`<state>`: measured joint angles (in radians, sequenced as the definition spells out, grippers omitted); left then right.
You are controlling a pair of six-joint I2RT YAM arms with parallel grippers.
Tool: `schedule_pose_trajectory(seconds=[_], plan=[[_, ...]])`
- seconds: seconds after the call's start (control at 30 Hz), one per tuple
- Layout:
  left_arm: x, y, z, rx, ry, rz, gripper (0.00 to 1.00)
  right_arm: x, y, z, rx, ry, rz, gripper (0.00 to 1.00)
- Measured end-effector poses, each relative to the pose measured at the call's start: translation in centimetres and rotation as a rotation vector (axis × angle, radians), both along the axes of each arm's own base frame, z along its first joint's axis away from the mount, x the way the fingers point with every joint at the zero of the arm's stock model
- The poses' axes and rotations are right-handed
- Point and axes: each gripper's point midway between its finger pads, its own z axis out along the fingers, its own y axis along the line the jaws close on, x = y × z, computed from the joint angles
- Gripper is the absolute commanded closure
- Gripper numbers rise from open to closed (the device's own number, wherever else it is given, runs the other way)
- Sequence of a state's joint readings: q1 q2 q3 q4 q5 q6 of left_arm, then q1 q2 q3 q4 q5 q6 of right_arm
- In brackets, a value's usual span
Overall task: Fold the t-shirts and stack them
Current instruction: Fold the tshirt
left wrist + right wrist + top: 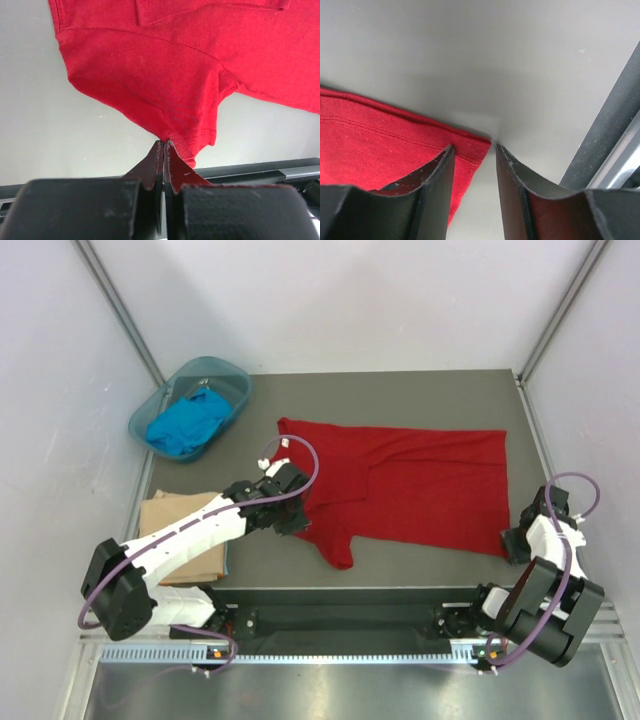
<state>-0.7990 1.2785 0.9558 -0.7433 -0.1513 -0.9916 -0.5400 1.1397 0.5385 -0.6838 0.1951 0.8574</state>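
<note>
Table (400,390): grey mat between white wall panels; a black rail runs along its 6 o'clock edge, where both arm bases sit.
Red t-shirt (420,485): spread flat across the middle of the table, lying lengthwise from 9 to 3 o'clock. One layer is folded over along its body, and one sleeve points toward 6 o'clock.
Left gripper (164,145): jaws pressed together on the red cloth beside a sleeve hem, at the 9 o'clock end of the shirt. The fabric is pulled up into a small peak between the fingers (150,167).
Right gripper (475,150): jaws narrowly parted and holding nothing, at the shirt's hemmed corner near 4 o'clock on the table. One finger is over the red cloth and the other over bare mat. Whether either touches the surface cannot be told.
Blue t-shirt (187,425): bunched inside the teal plastic basin (228,370), which sits at the table's 10 o'clock corner, well apart from the red shirt.
Tan t-shirt (170,508): folded flat at 8 o'clock on the table, partly under the left arm, apart from the red shirt.
</note>
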Motion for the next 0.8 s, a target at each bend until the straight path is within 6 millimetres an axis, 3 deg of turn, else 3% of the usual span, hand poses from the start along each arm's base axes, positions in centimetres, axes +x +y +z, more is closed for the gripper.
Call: schedule_pose_trajectory(seconds=[0.07,0.13,0.3,0.47,0.67,0.8], plan=[[0.1,0.1,0.0,0.0,0.0,0.005,1.0,0.0,-0.1,0.0,-0.004,0.0,-0.002,0.73],[0.2,0.2,0.0,0.0,-0.001,0.009,1.0,0.2,-0.2,0.0,-0.01,-0.008,-0.007,1.0],[1.5,0.6,1.1,0.001,-0.034,0.03,1.0,0.6,-0.5,0.3,-0.024,-0.028,0.002,1.0],[4.0,1.8,2.8,-0.002,-0.088,0.081,1.0,1.4,-1.1,1.9,-0.082,-0.097,0.05,1.0],[8.4,5.3,3.9,-0.025,-0.123,0.187,1.0,2.5,-1.2,2.8,-0.106,-0.153,0.128,1.0],[11.4,6.5,3.9,-0.041,-0.123,0.212,1.0,5.3,-0.8,3.4,-0.084,-0.248,0.217,1.0]])
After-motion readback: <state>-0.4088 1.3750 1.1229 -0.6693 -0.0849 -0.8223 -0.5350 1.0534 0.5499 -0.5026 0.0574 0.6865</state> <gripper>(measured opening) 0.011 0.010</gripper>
